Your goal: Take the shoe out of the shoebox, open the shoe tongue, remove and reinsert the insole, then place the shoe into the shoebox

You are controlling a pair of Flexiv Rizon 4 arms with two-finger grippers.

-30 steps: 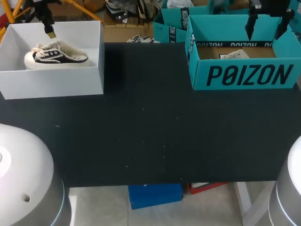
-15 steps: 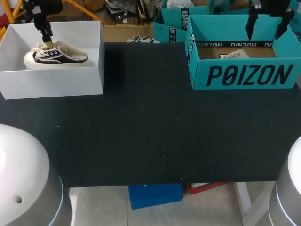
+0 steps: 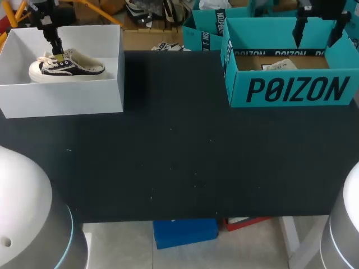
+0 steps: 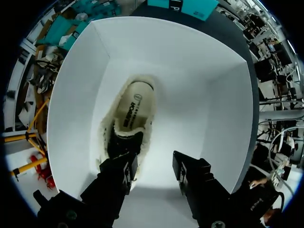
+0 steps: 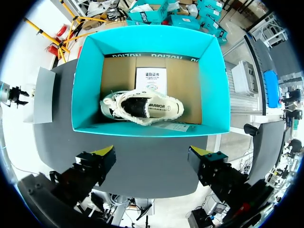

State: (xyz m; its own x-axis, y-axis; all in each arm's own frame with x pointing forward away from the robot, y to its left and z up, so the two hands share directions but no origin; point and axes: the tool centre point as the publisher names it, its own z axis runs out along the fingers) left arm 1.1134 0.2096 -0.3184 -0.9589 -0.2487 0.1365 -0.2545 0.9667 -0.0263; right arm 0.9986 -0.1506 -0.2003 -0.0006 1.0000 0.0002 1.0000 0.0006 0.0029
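Observation:
A black and cream shoe (image 3: pixel 67 66) lies on its sole in the white shoebox (image 3: pixel 61 101) at the table's far left. My left gripper (image 3: pixel 58 56) is down inside that box at the shoe's lace end. In the left wrist view the shoe (image 4: pixel 133 114) points toward my left gripper (image 4: pixel 154 166). One finger (image 4: pixel 118 171) rests over the shoe's black upper, the other stands beside the shoe above the bare box floor, so the gripper is open. My right gripper (image 3: pixel 318 33) hangs open above the teal shoebox (image 3: pixel 291 89), which holds a white shoe (image 5: pixel 142 107).
A printed card (image 5: pixel 151 78) lies on the teal box's cardboard floor behind the white shoe. The black tabletop (image 3: pixel 179 157) stretches between the two boxes. More teal boxes (image 3: pixel 205 31) stand behind the table's far edge.
My left gripper has dropped into the white box onto the shoe, and its fingers have drawn closer together. The right arm has stayed still.

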